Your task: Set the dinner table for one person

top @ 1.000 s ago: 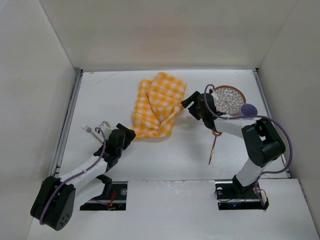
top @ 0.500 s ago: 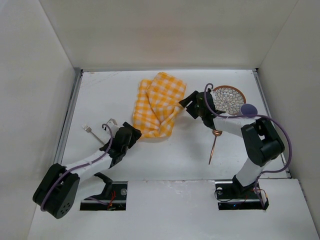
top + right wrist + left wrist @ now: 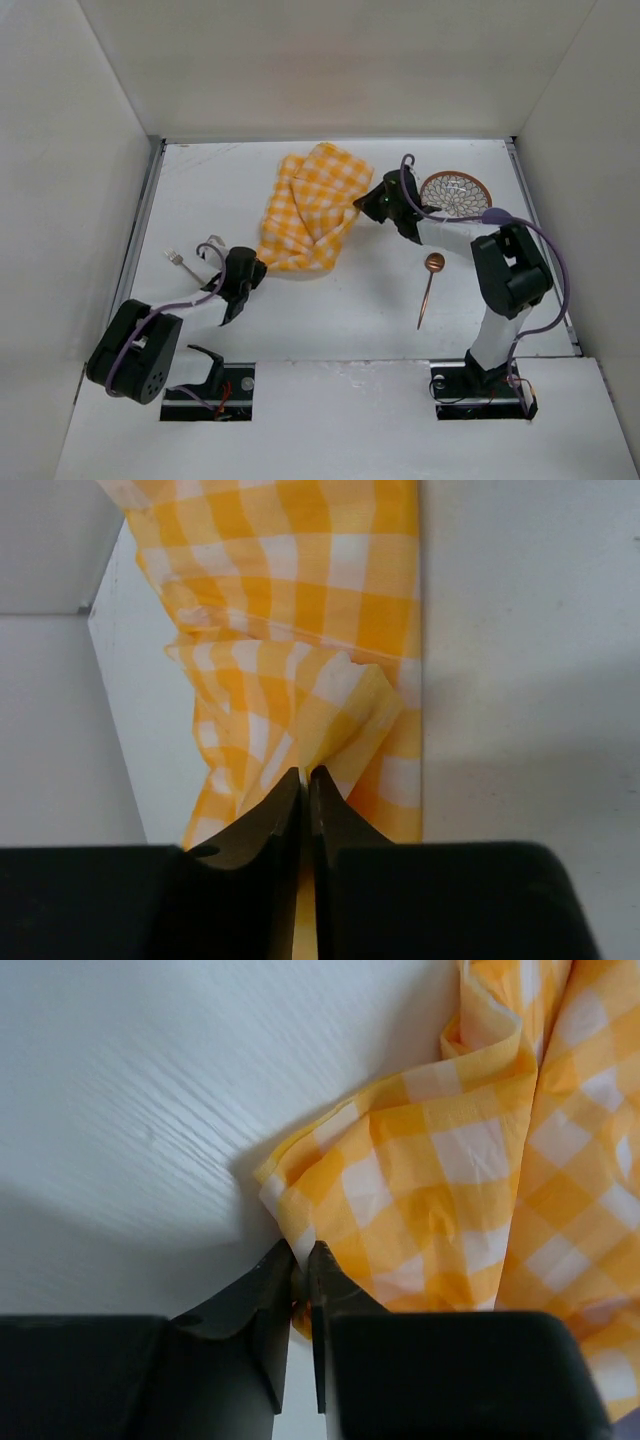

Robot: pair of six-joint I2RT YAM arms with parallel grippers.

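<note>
The left hand [image 3: 262,266] pinches the near corner of the checked cloth [image 3: 310,215], and the right hand [image 3: 368,205] pinches its right fold. On the counter [image 3: 340,310], the plate [image 3: 455,190] and spoon [image 3: 428,292] lie to the right and the fork [image 3: 178,259] far to the left.

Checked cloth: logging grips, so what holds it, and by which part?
The left gripper pinches the checked cloth at a corner of its near edge; the right gripper pinches a raised fold on its right side.
</note>
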